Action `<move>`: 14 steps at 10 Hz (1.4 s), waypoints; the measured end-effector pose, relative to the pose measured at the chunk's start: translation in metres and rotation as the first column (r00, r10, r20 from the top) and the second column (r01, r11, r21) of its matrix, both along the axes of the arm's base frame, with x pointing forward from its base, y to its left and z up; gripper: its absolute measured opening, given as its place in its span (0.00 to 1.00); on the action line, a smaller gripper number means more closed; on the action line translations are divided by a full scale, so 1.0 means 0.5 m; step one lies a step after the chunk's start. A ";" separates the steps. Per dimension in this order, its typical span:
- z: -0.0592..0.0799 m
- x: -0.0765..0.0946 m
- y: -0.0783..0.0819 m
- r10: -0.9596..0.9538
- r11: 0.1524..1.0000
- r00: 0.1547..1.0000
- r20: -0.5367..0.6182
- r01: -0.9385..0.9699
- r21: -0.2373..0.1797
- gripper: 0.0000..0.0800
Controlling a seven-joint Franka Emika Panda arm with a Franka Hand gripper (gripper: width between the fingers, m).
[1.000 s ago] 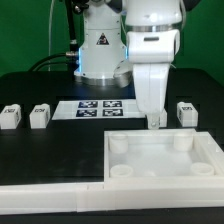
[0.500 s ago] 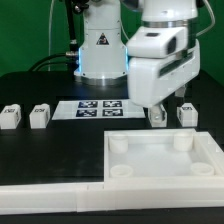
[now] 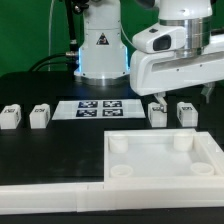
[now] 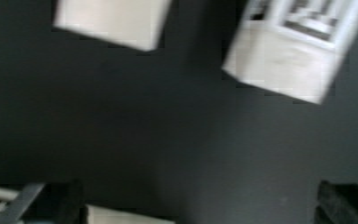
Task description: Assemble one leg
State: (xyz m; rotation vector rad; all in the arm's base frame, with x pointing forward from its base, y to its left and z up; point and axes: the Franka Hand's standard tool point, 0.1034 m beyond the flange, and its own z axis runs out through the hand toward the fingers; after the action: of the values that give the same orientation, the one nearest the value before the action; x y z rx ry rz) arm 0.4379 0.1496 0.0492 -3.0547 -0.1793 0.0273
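Observation:
Several small white legs with tags stand on the black table: two at the exterior view's left (image 3: pixel 11 116) (image 3: pixel 39 116) and two at its right (image 3: pixel 158 113) (image 3: pixel 186 112). My gripper (image 3: pixel 205 91) hangs above the right pair, touching nothing. In the wrist view my gripper (image 4: pixel 202 203) is open, its fingers (image 4: pixel 51 202) wide apart with mostly dark table between them. Two white blocks show far beyond it; one (image 4: pixel 293 50) carries a tag, the other (image 4: pixel 114 22) shows none.
The large white tray-like top (image 3: pixel 118 133) lies in front of the right legs. A long white bar (image 3: pixel 50 195) lies along the front edge. The marker board (image 3: pixel 100 108) lies flat before the robot base (image 3: pixel 100 45). A white corner (image 4: pixel 131 215) shows near one finger.
My arm has swung level toward the exterior view's right, turning the hand. The leg that was under the fingers now stands alone on the table.

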 end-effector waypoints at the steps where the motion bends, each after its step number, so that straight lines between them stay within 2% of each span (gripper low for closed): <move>1: -0.002 -0.006 0.011 -0.104 0.995 0.994 -0.012 0.104 0.004 0.81; 4: -0.003 -0.007 0.008 -0.048 0.999 0.998 -0.038 0.048 -0.001 0.81; 5: -0.005 -0.022 0.003 -0.036 0.999 0.992 -0.124 0.034 -0.020 0.81; 6: -0.003 -0.022 0.004 -0.043 0.999 0.978 -0.203 0.036 -0.035 0.81; 8: -0.005 -0.039 0.015 -0.079 0.995 0.902 -0.426 0.048 -0.082 0.81; 11: -0.011 -0.047 0.023 -0.073 0.994 0.749 -0.658 -0.001 -0.111 0.81; 12: -0.012 -0.040 0.024 -0.072 0.994 0.716 -0.694 -0.009 -0.112 0.81; 13: -0.012 -0.047 0.021 -0.071 0.993 0.659 -0.749 -0.025 -0.117 0.81; 14: -0.023 -0.036 0.025 -0.070 0.993 0.671 -0.738 -0.019 -0.113 0.81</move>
State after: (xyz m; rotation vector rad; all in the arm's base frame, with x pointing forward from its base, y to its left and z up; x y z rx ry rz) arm 0.4199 0.1622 0.0379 -2.8472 -0.0704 1.2985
